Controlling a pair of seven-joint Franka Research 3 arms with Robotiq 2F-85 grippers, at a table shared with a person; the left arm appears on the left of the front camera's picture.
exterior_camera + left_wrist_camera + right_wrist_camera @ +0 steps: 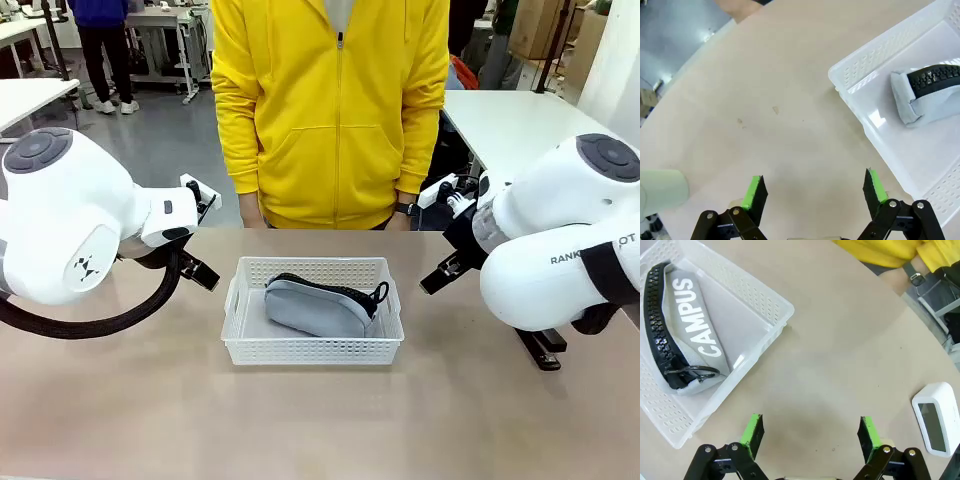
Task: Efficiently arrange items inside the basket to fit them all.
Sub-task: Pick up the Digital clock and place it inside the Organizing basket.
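left of the basket [312, 350], the left gripper [814, 191] hangs over bare table [120, 400] with its green-padded fingers [754, 189] spread wide and nothing between them. in the left wrist view a pale green cup [662, 187] sits at the picture's edge, well apart from the basket's left end. the white perforated basket stands at the table's middle, in front of a person in a yellow hoodie [330, 110]. inside the basket lies the grey fabric pouch [315, 308], set at a slant across the floor, its black zipper [657, 330] facing up and its ring pull [692, 372] toward the basket's right end; white "campus" lettering runs along its side. right of the basket, the right gripper [810, 432] is also released, jaws wide apart above bare table, touching nothing. farther right of the basket rests a small white box [936, 425]. a black stapler [540, 348] lies on the table right of the basket, mostly hidden under the right arm.
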